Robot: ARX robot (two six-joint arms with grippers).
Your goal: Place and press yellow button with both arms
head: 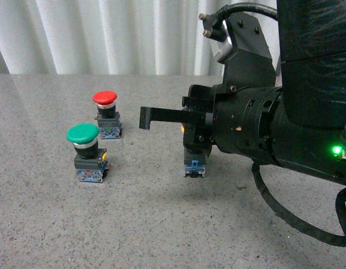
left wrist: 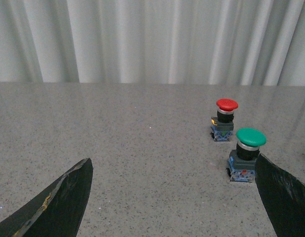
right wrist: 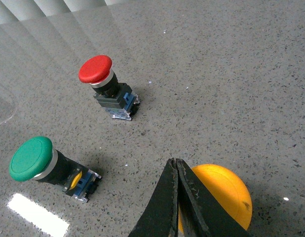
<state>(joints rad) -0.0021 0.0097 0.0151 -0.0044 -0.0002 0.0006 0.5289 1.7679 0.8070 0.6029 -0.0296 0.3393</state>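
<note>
The yellow button [head: 194, 162] stands on the grey table, its dark base with blue parts showing below my right arm. Its yellow cap [right wrist: 226, 190] lies right under my right gripper's fingers. My right gripper [head: 144, 117] is shut and empty, its flat fingers pressed together over the cap in the right wrist view [right wrist: 174, 164]. I cannot tell whether they touch the cap. My left gripper [left wrist: 172, 197] is open and empty, low over bare table, with the green button beside one finger [left wrist: 285, 197]. The left arm is not in the front view.
A green-capped button [head: 86, 151] and a red-capped button [head: 107, 115] stand to the left of the yellow one; both also show in the left wrist view, green [left wrist: 247, 154] and red [left wrist: 225, 118]. A white curtain [head: 106, 33] hangs behind the table's far edge.
</note>
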